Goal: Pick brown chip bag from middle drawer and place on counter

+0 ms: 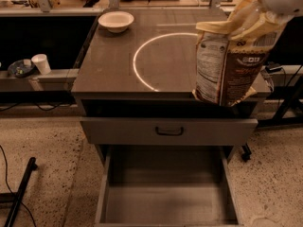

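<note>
My gripper [259,19] is at the top right, shut on the top of the brown chip bag [226,66]. The bag hangs upright from it, with its pale printed back and dark-brown panel showing, over the front right part of the counter [109,70]. The bag's bottom is at the counter's front edge; I cannot tell whether it touches. The counter bears a bright ring [140,56], partly hidden behind the bag. The middle drawer [165,205] is pulled out below, and its grey floor is bare.
A white bowl [116,20] sits at the counter's back left corner. A closed drawer front with a black handle [169,131] is above the open drawer. A paper cup [41,63] stands on a low shelf at left. A black stand leg [19,193] lies on the floor.
</note>
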`<control>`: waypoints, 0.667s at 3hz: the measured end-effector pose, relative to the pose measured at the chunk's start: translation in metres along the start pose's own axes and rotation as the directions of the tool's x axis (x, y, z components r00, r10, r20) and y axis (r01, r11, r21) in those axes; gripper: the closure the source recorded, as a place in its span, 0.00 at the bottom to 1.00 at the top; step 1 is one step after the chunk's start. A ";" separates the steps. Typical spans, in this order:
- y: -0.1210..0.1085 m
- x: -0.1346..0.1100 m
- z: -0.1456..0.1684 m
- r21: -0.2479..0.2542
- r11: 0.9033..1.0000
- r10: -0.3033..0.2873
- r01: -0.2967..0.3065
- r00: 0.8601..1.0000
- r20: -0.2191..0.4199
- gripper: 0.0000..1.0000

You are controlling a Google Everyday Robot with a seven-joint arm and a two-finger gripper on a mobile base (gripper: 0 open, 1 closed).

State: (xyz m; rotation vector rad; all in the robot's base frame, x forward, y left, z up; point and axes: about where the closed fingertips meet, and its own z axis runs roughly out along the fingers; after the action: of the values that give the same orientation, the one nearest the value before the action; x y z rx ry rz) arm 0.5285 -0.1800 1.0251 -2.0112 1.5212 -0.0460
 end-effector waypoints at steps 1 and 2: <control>-0.001 -0.001 -0.002 0.001 1.000 -0.006 0.006 1.000 0.012 1.00; -0.003 -0.007 -0.008 0.004 1.000 -0.028 0.028 0.998 0.049 1.00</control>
State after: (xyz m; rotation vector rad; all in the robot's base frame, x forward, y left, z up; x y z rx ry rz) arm 0.5258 -0.1771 1.0357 -2.0163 1.4619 -0.0106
